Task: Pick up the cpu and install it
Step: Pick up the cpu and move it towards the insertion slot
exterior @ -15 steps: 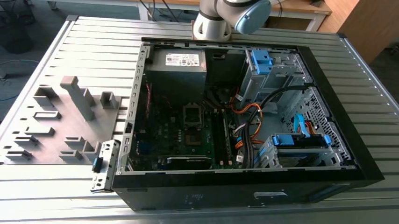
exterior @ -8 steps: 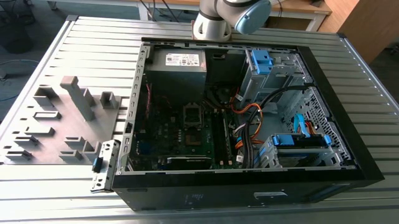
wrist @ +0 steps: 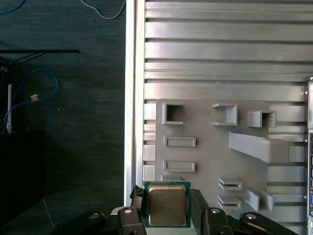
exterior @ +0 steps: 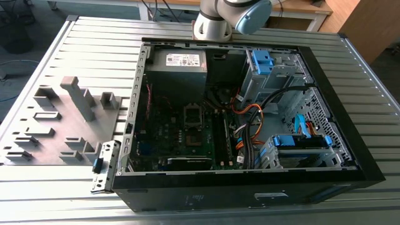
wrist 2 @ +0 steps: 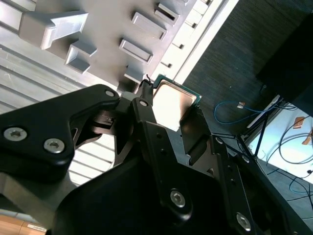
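The computer case (exterior: 206, 194) is laid open on the slatted metal table (exterior: 93, 42) and takes the middle and right of the exterior view. Inside it a dark motherboard (exterior: 181, 136) is seen on the exterior view's left side, with a rectangular metal frame (exterior: 194, 114) near its middle. A grey box with a white label (exterior: 177, 61) is placed in the upper left corner of the case, and blue drive cages (exterior: 262, 63) are mounted along the right. Orange and black cables (exterior: 250, 117) are laid between the board and the cages, just beside the board's right edge. A grey holder plate (exterior: 62, 122) with pockets and upright blocks is set on the table at the exterior view's left, apart from the case. The base of the arm (exterior: 228, 16) is seen at the top centre. In both wrist views the gripper (wrist: 168, 211) is closed on the cpu (wrist: 167, 204): the chip is clamped at two opposite edges between the black fingers (wrist: 199, 205), its silver face shown to the first wrist view, over the edge of the holder plate.
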Motion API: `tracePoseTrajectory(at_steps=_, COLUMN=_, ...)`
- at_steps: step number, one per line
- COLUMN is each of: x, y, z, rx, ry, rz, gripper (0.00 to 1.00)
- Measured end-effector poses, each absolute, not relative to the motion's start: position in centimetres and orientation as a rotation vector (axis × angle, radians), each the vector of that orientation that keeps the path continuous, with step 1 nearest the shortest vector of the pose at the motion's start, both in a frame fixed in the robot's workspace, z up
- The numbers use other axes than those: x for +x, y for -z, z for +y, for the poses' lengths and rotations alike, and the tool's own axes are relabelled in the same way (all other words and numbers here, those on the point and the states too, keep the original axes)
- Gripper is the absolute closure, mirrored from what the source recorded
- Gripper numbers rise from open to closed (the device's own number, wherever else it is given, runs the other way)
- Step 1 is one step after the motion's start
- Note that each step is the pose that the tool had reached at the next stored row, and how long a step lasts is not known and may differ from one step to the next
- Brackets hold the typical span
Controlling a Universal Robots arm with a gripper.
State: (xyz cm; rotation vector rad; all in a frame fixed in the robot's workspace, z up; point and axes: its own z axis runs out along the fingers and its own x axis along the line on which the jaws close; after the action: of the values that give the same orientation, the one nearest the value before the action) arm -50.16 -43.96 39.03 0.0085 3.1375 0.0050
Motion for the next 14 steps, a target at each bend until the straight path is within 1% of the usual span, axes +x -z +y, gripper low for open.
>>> tracePoseTrajectory(at_steps=8, x=-49.9, y=-39.0, z=-44.0, rx=0.009, ry=-0.005, rz=3.137, gripper=0.53)
tracePoseTrajectory(at_steps=14, x=-47.9, y=-39.0, z=-44.0, rx=0.009, ry=-0.005, rz=3.139, gripper=0.53)
